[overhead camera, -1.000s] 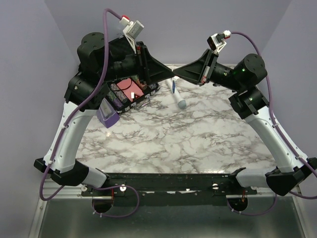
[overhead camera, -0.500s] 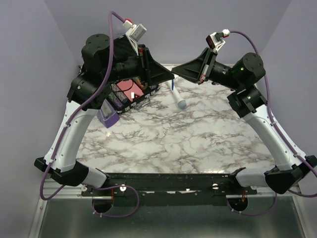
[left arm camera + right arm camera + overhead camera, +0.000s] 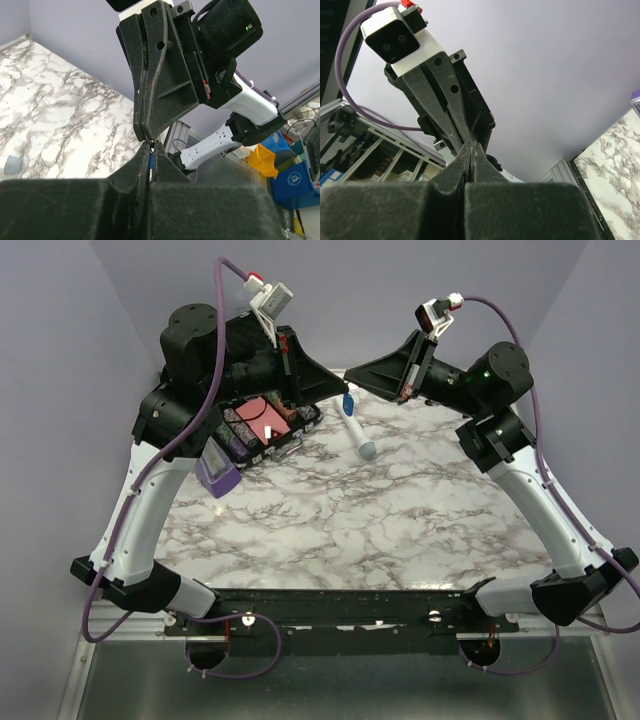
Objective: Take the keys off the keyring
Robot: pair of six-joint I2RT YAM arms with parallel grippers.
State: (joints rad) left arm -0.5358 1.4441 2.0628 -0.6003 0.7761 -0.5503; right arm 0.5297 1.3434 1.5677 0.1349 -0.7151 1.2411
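Both grippers meet tip to tip, raised above the far middle of the marble table (image 3: 400, 510). My left gripper (image 3: 343, 390) is shut, and a sliver of the blue keyring (image 3: 149, 160) shows between its fingers; the keyring also shows as a small blue loop just under the tips in the top view (image 3: 348, 403). My right gripper (image 3: 352, 375) is shut on a thin silver-grey key (image 3: 471, 150), seen edge-on between its fingers. In the left wrist view the right gripper's tips touch my left gripper (image 3: 151, 145). In the right wrist view the left fingers meet my right gripper (image 3: 472, 146).
A white wand (image 3: 358, 435) with a grey-blue tip lies on the table below the grippers. A black tray (image 3: 300, 428) holding a pink item sits at the back left. A purple metronome (image 3: 217, 468) stands in front of it. Lilac walls close in on three sides.
The right gripper has tilted and its tip has risen a little against the left tip. The left arm shifted slightly. The left gripper has closed and the right stays shut, tip to tip.
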